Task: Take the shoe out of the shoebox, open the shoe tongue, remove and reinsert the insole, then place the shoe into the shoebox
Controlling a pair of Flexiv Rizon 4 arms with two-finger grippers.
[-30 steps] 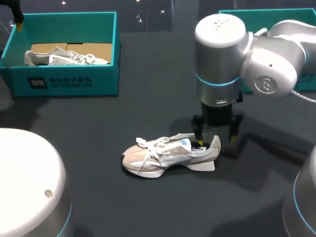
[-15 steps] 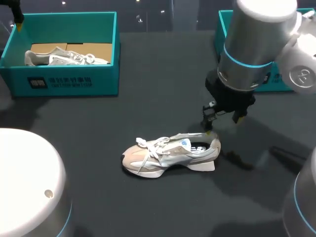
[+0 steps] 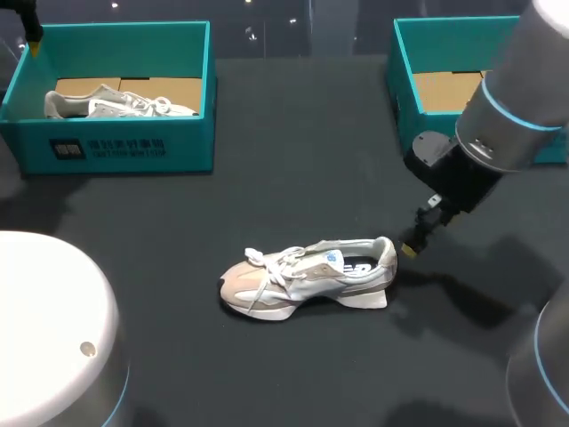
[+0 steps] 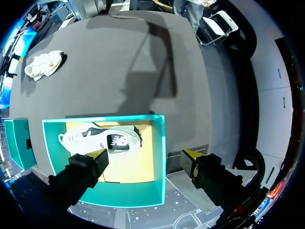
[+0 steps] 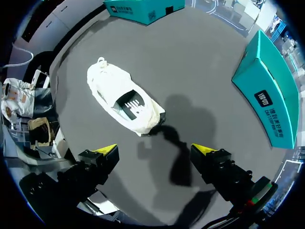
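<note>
A white and beige shoe (image 3: 307, 277) lies on its sole in the middle of the dark table, toe to the left. Its insole (image 3: 357, 265) with dark print shows inside the heel opening. My right gripper (image 3: 413, 242) hangs just right of the heel, above the table, touching nothing. In the right wrist view that gripper (image 5: 156, 150) is open, with the shoe (image 5: 124, 100) ahead of its fingers. My left gripper (image 4: 145, 157) is open over the left shoebox (image 4: 159, 143), which holds a second shoe (image 4: 102, 140).
The left teal shoebox (image 3: 124, 147) stands at the back left with its shoe (image 3: 116, 102) on brown card. A second teal shoebox (image 3: 413, 93) stands at the back right, brown card inside. The left gripper (image 3: 31, 36) shows at the far back-left corner.
My right gripper has risen out of the shoe's heel opening and drawn back to the right, tilting. The shoe has stayed put. The left arm has not moved.
</note>
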